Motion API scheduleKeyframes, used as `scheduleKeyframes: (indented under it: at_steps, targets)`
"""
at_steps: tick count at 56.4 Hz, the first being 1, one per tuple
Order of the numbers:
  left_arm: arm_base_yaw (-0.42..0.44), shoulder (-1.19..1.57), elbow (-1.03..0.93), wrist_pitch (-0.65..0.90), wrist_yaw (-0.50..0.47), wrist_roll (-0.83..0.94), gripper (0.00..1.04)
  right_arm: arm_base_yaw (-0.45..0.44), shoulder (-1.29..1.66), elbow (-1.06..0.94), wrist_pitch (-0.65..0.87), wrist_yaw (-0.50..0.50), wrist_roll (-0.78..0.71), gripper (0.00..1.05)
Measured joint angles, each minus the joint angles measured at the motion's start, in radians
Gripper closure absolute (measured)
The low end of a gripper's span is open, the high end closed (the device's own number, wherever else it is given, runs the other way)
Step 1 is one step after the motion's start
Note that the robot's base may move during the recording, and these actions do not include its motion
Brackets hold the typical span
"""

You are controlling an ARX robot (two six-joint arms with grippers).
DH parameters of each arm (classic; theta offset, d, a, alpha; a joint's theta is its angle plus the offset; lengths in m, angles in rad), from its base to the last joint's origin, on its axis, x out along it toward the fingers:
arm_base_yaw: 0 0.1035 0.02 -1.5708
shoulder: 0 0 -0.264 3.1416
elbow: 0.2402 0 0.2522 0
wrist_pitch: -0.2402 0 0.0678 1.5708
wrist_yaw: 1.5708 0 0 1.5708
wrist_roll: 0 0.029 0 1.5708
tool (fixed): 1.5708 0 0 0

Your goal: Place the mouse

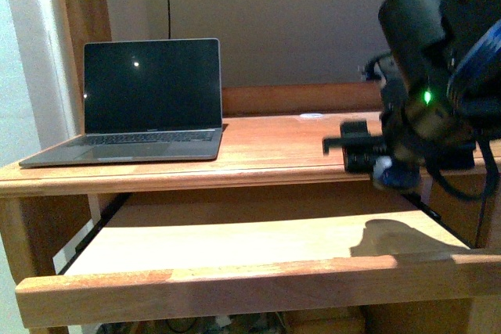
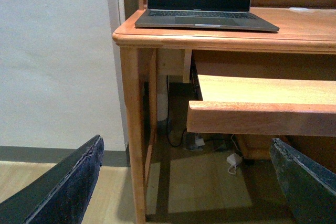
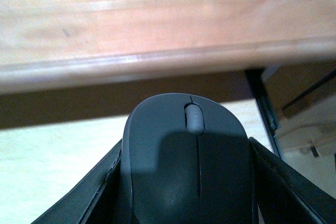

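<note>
The dark grey mouse [image 3: 189, 166] with its scroll wheel fills the right wrist view, clamped between the two black fingers [image 3: 94, 198]. My right gripper [image 3: 186, 187] is shut on it. In the front view the right gripper [image 1: 366, 156] hangs at the right, level with the desk top's front edge [image 1: 266, 174] and above the right end of the pull-out shelf [image 1: 235, 244]; I cannot make out the mouse there. My left gripper [image 2: 184, 182] is open and empty, at about the height of the desk top in front of the desk's left leg; it is out of the front view.
An open laptop [image 1: 149, 99] with a dark screen stands on the left of the desk top. A raised wooden back rail [image 1: 297, 99] runs behind. The shelf's front lip [image 1: 258, 287] is raised. Cables and a white adapter [image 2: 233, 160] lie on the floor under the desk.
</note>
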Motion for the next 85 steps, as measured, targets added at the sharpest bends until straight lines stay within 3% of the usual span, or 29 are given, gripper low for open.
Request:
scheduleKeyframes:
  at_steps: [14, 33, 44, 62, 68, 71, 76, 79, 85]
  targets:
    - [0.0, 0.0, 0.0, 0.0, 0.0, 0.0, 0.07, 0.08, 0.074, 0.255, -0.103, 0.053, -0.009, 0.43]
    - [0.0, 0.0, 0.0, 0.0, 0.0, 0.0, 0.07, 0.158, 0.5, 0.867, -0.319, 0.16, -0.059, 0.43]
    - [0.0, 0.0, 0.0, 0.0, 0.0, 0.0, 0.07, 0.193, 0.792, 1.331, -0.523, 0.19, -0.092, 0.43]
    - [0.0, 0.0, 0.0, 0.0, 0.0, 0.0, 0.07, 0.22, 0.89, 1.486, -0.541, 0.205, -0.113, 0.43]
    - [0.0, 0.0, 0.0, 0.0, 0.0, 0.0, 0.07, 0.222, 0.891, 1.497, -0.529, 0.207, -0.114, 0.32]
    - [0.0, 0.0, 0.0, 0.0, 0.0, 0.0, 0.07, 0.222, 0.891, 1.501, -0.52, 0.208, -0.114, 0.2]
    - [0.0, 0.0, 0.0, 0.0, 0.0, 0.0, 0.07, 0.222, 0.891, 1.501, -0.51, 0.208, -0.114, 0.11]
    - [0.0, 0.0, 0.0, 0.0, 0.0, 0.0, 0.07, 0.222, 0.891, 1.501, -0.502, 0.208, -0.116, 0.0]
    - [0.0, 0.0, 0.0, 0.0, 0.0, 0.0, 0.07, 0.221, 0.891, 1.501, -0.489, 0.21, -0.125, 0.0]
